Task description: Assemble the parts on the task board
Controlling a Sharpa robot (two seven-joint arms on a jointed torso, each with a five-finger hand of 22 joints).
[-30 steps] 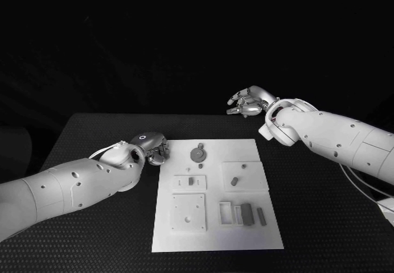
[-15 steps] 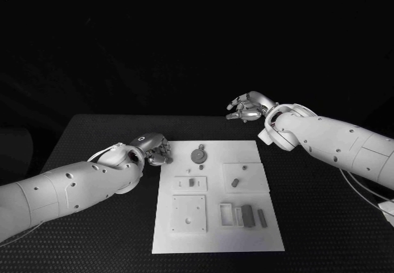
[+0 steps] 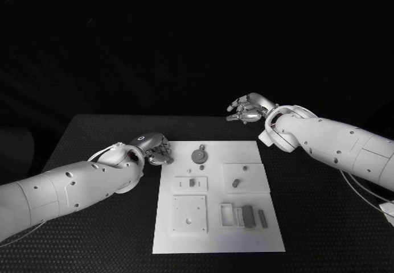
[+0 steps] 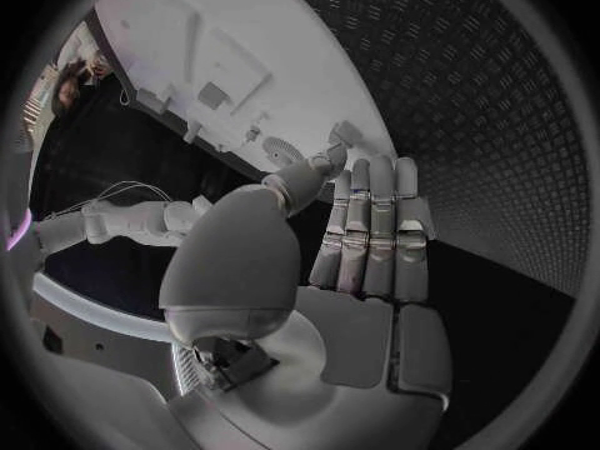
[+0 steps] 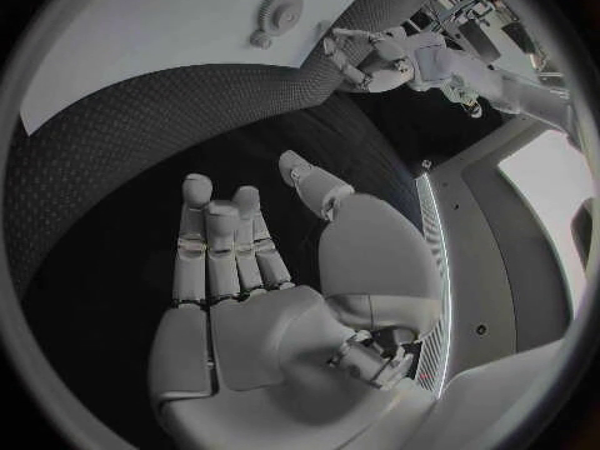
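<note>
Your left hand (image 3: 152,149) sits low over the black table (image 3: 98,128), just beside the left edge of the white board (image 3: 215,242) near its far corner. In the left wrist view that hand (image 4: 363,240) holds a small grey piece at its thumb tip: its fingers (image 4: 375,225) lie straight and side by side, the thumb set apart from them, pointing toward the board's edge (image 4: 188,30).

Your right hand (image 3: 249,107) is raised beyond the board's far right corner, well apart from it. In its wrist view the hand (image 5: 250,270) is spread and empty, palm open above the table.

On the board, you have a round geared piece (image 3: 198,153) near the far edge, a small peg (image 3: 192,182) on a raised tile at middle left, another small piece (image 3: 235,182) on the tile to its right, and a row of grey bars (image 3: 247,216) at the near right. A plain square tile (image 3: 189,213) lies at the near left.
</note>
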